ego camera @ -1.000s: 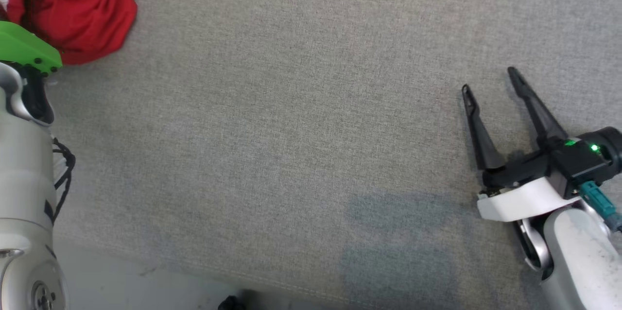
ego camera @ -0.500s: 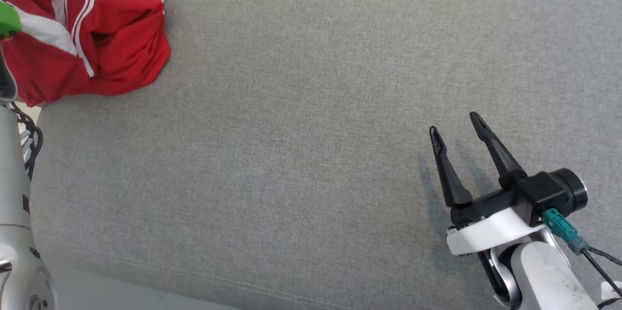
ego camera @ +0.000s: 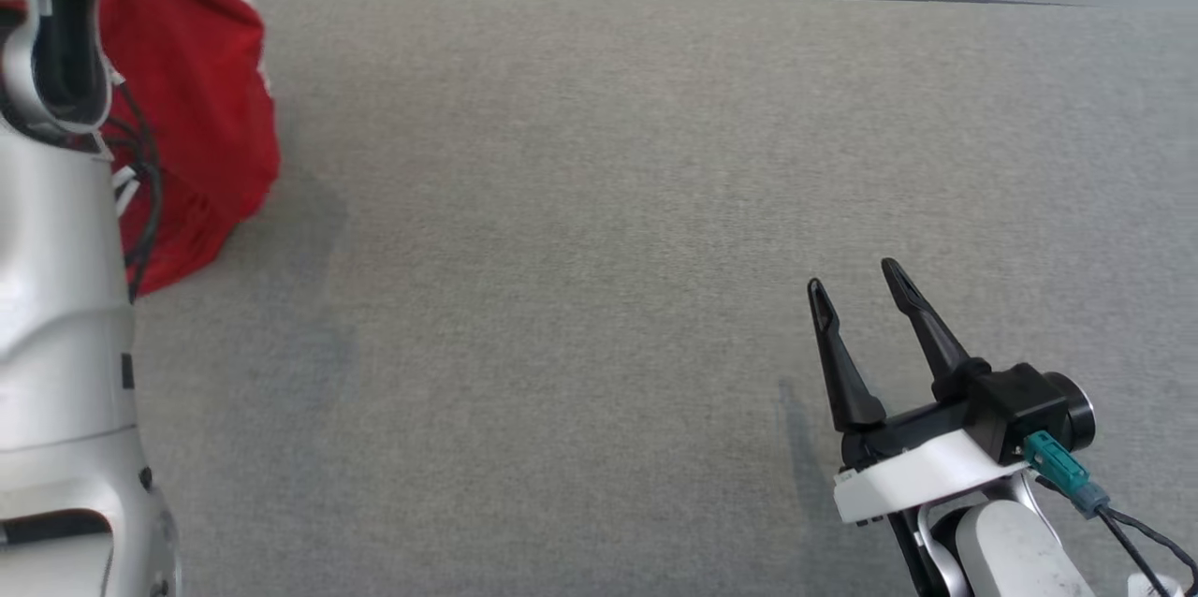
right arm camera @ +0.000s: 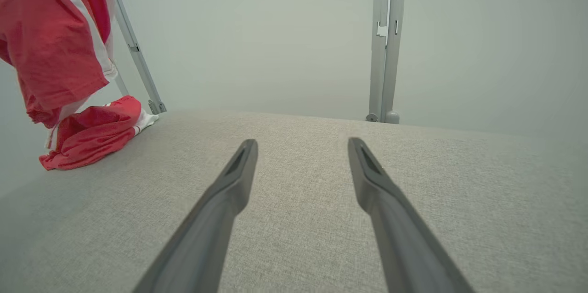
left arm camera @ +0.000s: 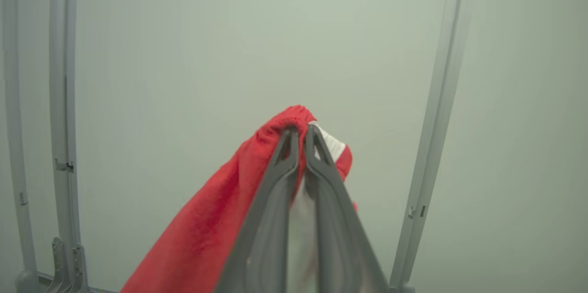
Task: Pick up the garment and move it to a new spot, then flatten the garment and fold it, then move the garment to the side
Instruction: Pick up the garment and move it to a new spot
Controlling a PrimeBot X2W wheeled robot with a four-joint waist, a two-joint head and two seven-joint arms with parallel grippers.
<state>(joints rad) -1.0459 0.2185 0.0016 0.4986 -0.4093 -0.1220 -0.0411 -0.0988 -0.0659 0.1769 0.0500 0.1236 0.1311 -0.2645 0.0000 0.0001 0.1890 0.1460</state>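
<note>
Left gripper was clamped tight on a bunched edge of the red fabric garment w/ white stripes, holding it up in the air. In the right wrist cam the cloth hung down at the far left corner of the grey woven-fabric tabletop, bottom end crumpled on the surface. Right gripper was spread wide, nothing in it, low over the tabletop's right side, well apart from the garment; couldn't tell if it touched. Pale wall + grey metal post behind.
</note>
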